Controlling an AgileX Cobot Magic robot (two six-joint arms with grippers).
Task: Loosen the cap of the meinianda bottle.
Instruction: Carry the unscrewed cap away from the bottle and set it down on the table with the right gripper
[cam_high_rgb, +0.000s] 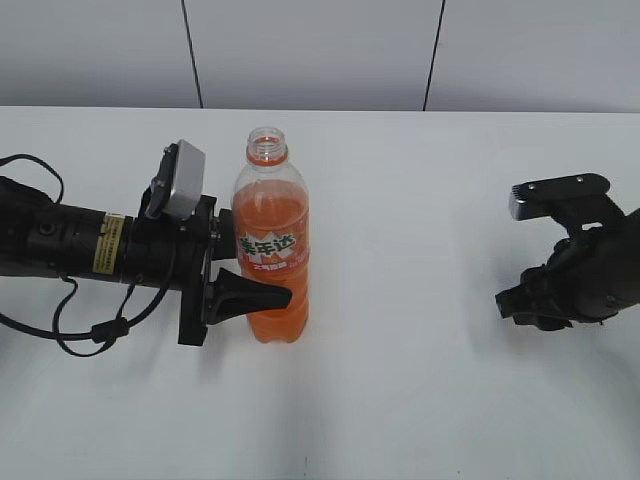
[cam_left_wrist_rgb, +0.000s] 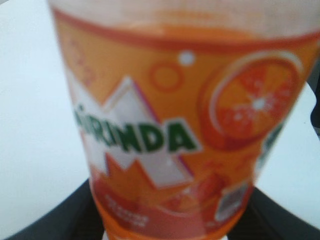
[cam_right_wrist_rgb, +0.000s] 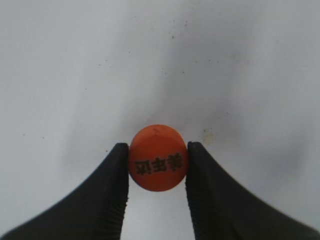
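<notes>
Bottle, meinianda bottle (cam_high_rgb: 271, 250): upright, mouth uncapped, left of the table's (cam_high_rgb: 420, 400) centre, clamped at its label by the left gripper (cam_high_rgb: 250, 270). Cap (cam_right_wrist_rgb: 158, 157): orange, pinched between the right gripper's (cam_right_wrist_rgb: 158, 172) fingers near the table's right edge, well apart from the bottle.

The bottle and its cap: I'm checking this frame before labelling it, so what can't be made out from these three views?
- Exterior view: the cap does not show; the right tool faces away, its arm hiding the tips.
- Left wrist view: the bottle fills the blurred frame; neck and base are cut off, small print is unreadable.
- Right wrist view: the cap sits between the fingers; whether it rests on the table cannot be told.
</notes>
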